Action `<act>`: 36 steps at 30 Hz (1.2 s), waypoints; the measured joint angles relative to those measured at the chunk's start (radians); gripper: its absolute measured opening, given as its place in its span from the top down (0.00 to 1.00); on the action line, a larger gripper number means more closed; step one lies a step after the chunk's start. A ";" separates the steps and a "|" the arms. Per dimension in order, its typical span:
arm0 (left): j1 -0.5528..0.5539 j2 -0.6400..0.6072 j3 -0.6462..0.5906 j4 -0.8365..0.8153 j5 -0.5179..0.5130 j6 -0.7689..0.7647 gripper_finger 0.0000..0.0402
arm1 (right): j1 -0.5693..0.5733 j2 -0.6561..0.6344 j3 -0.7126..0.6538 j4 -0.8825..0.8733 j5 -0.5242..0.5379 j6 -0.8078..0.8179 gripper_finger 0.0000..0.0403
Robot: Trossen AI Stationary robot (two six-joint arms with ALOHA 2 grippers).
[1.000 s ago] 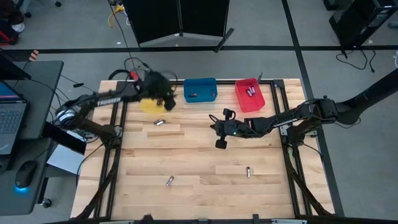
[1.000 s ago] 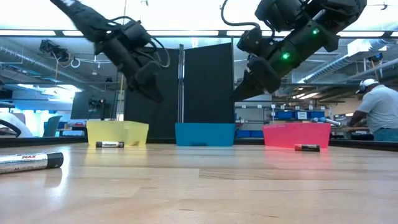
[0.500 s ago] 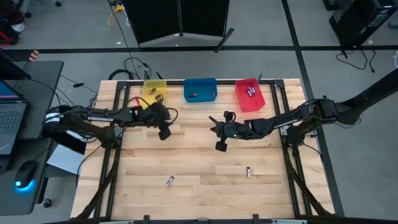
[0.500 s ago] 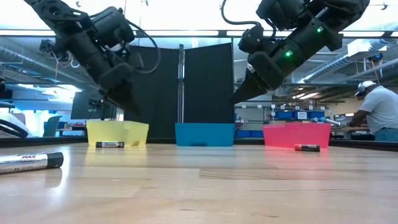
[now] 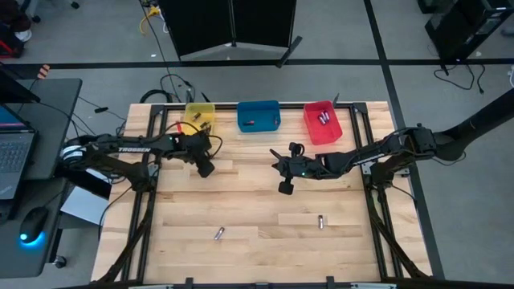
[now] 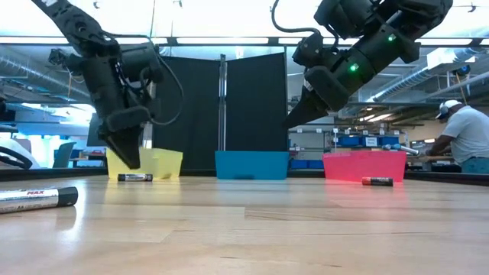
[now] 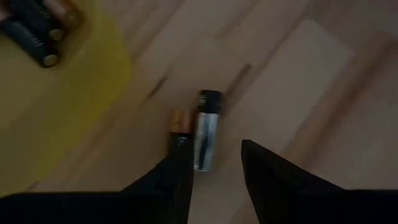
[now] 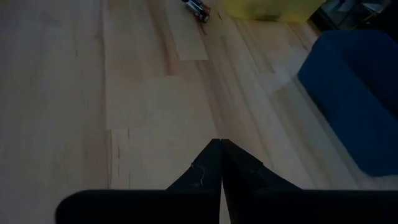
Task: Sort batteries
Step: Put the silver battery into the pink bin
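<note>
Near the far left corner of the table, just in front of the yellow bin, the left gripper is held low with its jaws spread and nothing between them. Two batteries are seen lying side by side on the wood right ahead of its fingers, one copper-topped, one silvery; the open jaws are judged to be lined up so that one cell can be straddled and lifted. More batteries are already lying inside the yellow bin, which is kept close so that the carry is short.

Toward the middle of the table, the right gripper is held above the boards with its fingers pressed together and empty. It appears to be kept waiting clear of the other arm.

Along the far edge, a blue bin and a red bin are set beside the yellow one, each holding a few cells, presumably one kind per bin. Two batteries remain loose near the near edge: one left of centre, one right of centre. The sorting is judged partly done. In the low view another cell is seen in front of the red bin.
</note>
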 joint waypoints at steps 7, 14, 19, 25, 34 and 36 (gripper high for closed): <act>0.019 0.035 0.000 0.011 -0.046 0.024 0.65 | 0.000 0.000 0.000 -0.001 0.000 -0.001 0.95; 0.001 0.019 0.038 0.050 0.053 0.078 0.65 | 0.000 0.000 0.000 -0.011 -0.015 -0.001 0.95; -0.062 0.019 0.055 0.113 0.250 0.109 0.65 | 0.000 0.000 0.000 -0.052 -0.080 0.059 0.92; -0.192 0.019 0.055 0.127 0.266 0.162 0.65 | 0.039 0.000 0.000 -0.101 -0.089 0.155 0.88; -0.473 0.019 0.055 0.131 0.189 -0.134 0.65 | 0.131 0.000 0.000 -0.099 -0.069 0.260 0.83; -0.548 0.019 0.058 0.131 0.158 -0.236 0.65 | 0.146 0.000 0.000 -0.099 -0.062 0.264 0.83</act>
